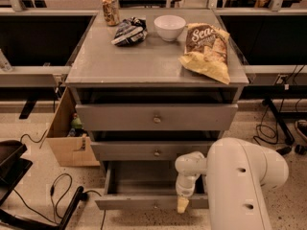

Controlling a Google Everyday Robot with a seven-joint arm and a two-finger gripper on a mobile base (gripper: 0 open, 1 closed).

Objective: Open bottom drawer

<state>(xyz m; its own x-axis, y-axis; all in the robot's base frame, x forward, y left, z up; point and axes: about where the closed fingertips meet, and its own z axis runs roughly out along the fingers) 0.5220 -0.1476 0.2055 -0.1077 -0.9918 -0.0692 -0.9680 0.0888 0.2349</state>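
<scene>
The bottom drawer [144, 201] of the grey cabinet stands pulled out, and its plain grey inside [141, 178] shows. Its slim front panel runs along the bottom of the view. My gripper [183, 204] hangs from the white arm [240, 186] and points down at the right part of that front panel. The knob of the bottom drawer is visible. The middle drawer [156, 151] and the top drawer [156, 118] are shut, each with a small round knob.
On the cabinet top [144, 61] lie a chip bag [207, 51], a white bowl [169, 27], a dark snack bag [129, 31] and a can [111, 9]. A cardboard box [67, 133] stands left of the cabinet. Cables lie on the floor at left [57, 190].
</scene>
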